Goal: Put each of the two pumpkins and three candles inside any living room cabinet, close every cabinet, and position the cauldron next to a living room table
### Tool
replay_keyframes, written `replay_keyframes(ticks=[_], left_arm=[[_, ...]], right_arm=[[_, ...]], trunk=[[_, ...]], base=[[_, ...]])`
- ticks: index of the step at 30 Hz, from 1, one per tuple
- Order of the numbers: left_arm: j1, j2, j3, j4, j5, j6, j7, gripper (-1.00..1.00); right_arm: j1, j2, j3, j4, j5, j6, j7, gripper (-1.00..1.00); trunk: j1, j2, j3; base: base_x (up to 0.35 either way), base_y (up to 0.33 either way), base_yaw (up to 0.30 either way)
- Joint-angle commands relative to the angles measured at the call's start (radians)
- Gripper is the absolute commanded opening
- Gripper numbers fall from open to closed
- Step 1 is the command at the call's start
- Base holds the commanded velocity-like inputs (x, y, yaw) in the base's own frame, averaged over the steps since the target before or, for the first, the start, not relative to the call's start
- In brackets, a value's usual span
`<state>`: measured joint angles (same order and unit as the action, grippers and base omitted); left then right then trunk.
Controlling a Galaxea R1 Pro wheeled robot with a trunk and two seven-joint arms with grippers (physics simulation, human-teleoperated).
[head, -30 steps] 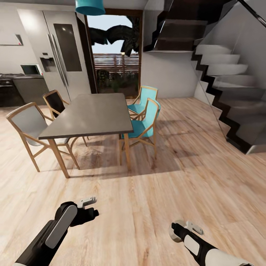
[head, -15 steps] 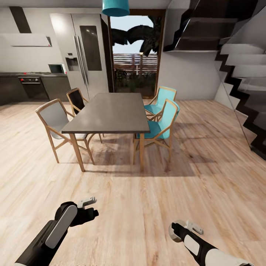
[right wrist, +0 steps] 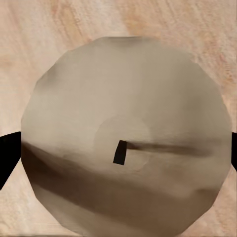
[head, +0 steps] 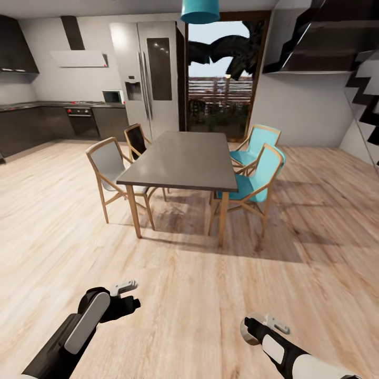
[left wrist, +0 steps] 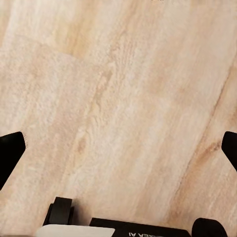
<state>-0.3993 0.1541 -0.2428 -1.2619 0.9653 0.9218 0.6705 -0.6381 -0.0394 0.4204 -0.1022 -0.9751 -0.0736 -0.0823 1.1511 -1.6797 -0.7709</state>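
My left gripper (left wrist: 118,153) has its fingers (left wrist: 10,150) spread wide, one dark tip at each edge of the left wrist view, with nothing between them but the light plank floor (left wrist: 123,84). My right gripper (right wrist: 118,148) is closed around a candle (right wrist: 123,94). In the right wrist view I look down on the candle's pale cream-grey top with a short dark wick at the middle, and a black fingertip (right wrist: 7,150) sits against its rim on either side. In the head view the candle (head: 246,330) shows as a small pale round stub at the tip of the right gripper (head: 260,323), held low above the floor (head: 184,284). The left gripper (head: 126,295) hangs over the boards on the other side, well apart from it. Farther out stands a grey-topped dining table (head: 181,160) on wooden legs, with two teal chairs (head: 258,173) on one long side and a grey chair (head: 110,163) and a dark chair (head: 137,139) on the other. Behind it are a tall steel fridge (head: 152,73), a glass door (head: 223,79) giving onto greenery and a teal pendant lamp (head: 200,9). Dark kitchen counters (head: 52,118) run along the far left wall, and a dark staircase (head: 337,47) rises at the upper right.
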Motion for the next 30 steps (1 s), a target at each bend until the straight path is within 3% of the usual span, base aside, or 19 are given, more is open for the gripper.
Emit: replay_keyframes(ticks=[1, 30], left_arm=[[-0.001, 0.001, -0.003, -0.001, 0.010, 0.000, 0.011, 1.00], [-0.001, 0.001, -0.003, -0.001, 0.010, 0.000, 0.010, 1.00]], right_arm=[[0.000, -0.001, 0.009, -0.002, -0.008, -0.002, -0.005, -1.00], [0.000, 0.000, 0.009, -0.002, -0.008, -0.002, -0.004, -1.00]], trunk=[[0.000, 0.000, -0.001], [0.000, 0.000, -0.001]], base=[[0.000, 0.000, 0.285], [0.000, 0.000, 0.285]])
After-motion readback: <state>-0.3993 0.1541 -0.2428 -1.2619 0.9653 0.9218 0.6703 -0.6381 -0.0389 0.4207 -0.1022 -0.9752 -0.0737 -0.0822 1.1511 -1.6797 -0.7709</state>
